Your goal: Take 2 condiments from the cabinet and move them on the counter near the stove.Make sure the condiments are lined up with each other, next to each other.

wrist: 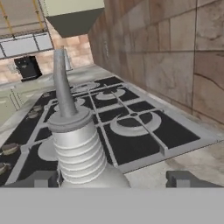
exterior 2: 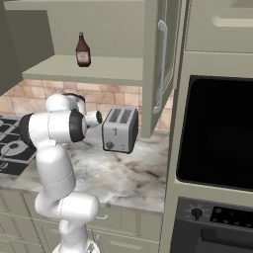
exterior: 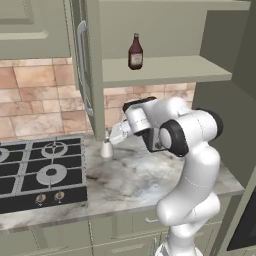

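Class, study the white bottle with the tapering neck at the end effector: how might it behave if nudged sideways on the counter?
The white bottle is tall with a thin neck, so a push up high would probably tip it. Its round body would likely roll once down. The marble counter looks smooth, so a low push may slide it toward the stove.

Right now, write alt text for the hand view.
A white bottle with a ribbed body and tall narrow neck stands close up between the gripper fingertips. Behind it lies the black stove, with a brick wall alongside.
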Motion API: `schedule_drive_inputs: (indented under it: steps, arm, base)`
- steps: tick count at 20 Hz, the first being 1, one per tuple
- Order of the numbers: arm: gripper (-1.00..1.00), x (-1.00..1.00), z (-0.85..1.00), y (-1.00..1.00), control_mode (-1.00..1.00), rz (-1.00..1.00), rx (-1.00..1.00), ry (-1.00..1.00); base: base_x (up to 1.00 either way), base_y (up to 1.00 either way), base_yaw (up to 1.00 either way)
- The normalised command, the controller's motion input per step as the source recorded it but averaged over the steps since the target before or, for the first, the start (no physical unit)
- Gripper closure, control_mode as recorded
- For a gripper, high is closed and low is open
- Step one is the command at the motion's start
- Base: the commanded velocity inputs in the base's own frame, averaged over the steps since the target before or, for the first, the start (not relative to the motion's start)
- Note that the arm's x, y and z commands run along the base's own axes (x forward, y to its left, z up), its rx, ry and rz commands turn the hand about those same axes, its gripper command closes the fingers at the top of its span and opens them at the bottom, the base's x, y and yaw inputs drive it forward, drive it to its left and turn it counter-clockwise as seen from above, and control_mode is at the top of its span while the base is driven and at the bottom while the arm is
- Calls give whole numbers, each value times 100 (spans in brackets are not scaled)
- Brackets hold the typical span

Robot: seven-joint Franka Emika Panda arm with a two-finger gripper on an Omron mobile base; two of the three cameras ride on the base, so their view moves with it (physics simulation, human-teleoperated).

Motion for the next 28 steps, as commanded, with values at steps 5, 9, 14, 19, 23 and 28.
schedule_drive_inputs:
  steps: [5,9,14,19,23,28]
  arm:
    - [-100,-32,3,-16,-100,0,0,0]
    - [-100,-29,29,-1,-100,0,0,-1]
    - [-100,-65,76,-11,-100,0,0,-11]
    - [-100,-87,100,-15,-100,-2,0,-17]
    - [-100,-85,100,-25,-100,-12,-2,-4]
    - [-100,-64,100,-44,-100,-20,-9,3]
  base:
    - [0,0,0]
    - [0,0,0]
    - [0,0,0]
    - [0,0,0]
    - [0,0,0]
    - [0,0,0]
